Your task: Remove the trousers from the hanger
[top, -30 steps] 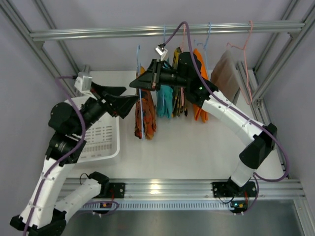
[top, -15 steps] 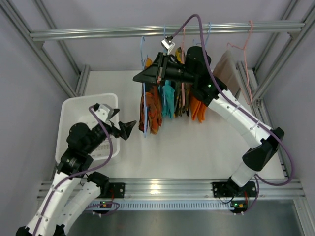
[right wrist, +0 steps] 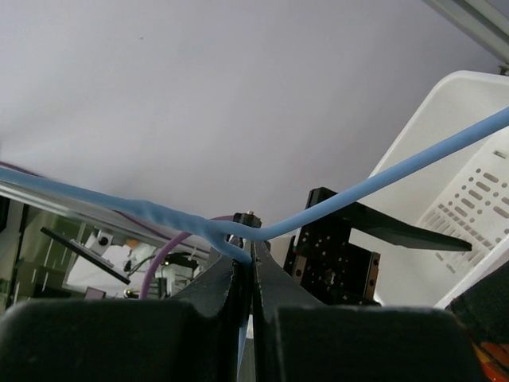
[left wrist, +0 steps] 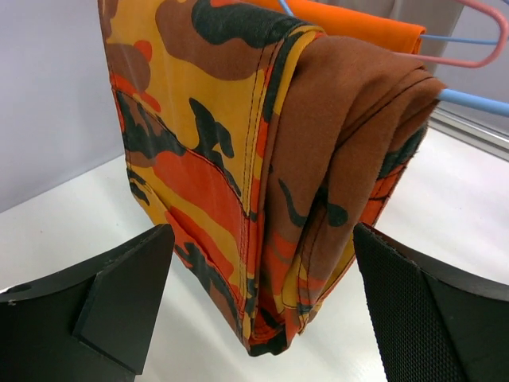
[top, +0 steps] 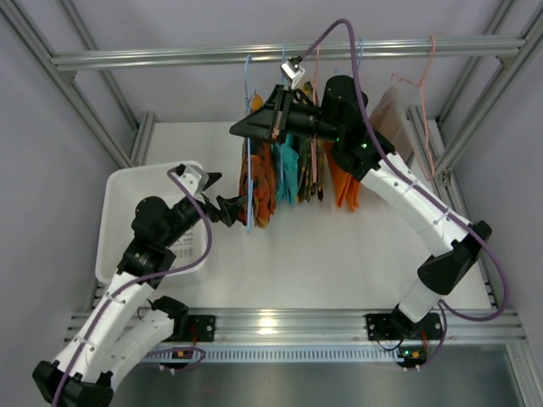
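The patterned orange, red, yellow and brown trousers [top: 258, 188] hang folded over a light blue hanger [top: 248, 102] held by my right gripper. In the left wrist view they [left wrist: 262, 183] hang between my open fingers, bottom hem well above the table. My left gripper [top: 239, 206] is open at their lower left edge. My right gripper [top: 240, 131] is shut on the blue hanger [right wrist: 238, 235] near its neck. The teal trousers [top: 287, 174] hang just right of the patterned ones.
A white perforated basket [top: 119, 216] stands at the left on the table. More garments hang to the right: orange cloth [top: 344, 182] and a beige piece [top: 392, 114] on a pink hanger [top: 424, 85]. Aluminium frame posts flank both sides.
My left gripper has moved from over the basket toward the patterned trousers and now brackets their lower end. My right gripper has lifted the blue hanger slightly and holds still.
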Robot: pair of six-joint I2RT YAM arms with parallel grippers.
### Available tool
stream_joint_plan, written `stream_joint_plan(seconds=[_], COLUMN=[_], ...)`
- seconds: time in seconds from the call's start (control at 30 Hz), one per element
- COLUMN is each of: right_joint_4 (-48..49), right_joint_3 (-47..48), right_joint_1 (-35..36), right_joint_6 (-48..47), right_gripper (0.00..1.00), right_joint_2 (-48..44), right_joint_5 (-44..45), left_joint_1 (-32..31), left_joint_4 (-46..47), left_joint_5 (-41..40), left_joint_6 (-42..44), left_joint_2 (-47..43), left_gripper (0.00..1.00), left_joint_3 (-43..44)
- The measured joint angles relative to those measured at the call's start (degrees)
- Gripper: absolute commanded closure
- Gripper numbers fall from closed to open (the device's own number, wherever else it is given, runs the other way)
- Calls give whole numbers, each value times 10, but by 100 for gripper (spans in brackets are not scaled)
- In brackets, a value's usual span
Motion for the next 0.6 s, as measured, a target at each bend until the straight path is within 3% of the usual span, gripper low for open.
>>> stream_joint_plan(seconds=[0.6], right_joint_4=[1], right_joint_3=[20], right_joint_1=[2], right_joint_6=[3], right_gripper=[100], right_joint_2=[3], right_joint_5=[1], left_joint_1=[-20], left_joint_4=[111], left_joint_5=[-31], left_joint_6=[-6], left_joint_2=[82], left_gripper=[1], left_joint_3=[-4])
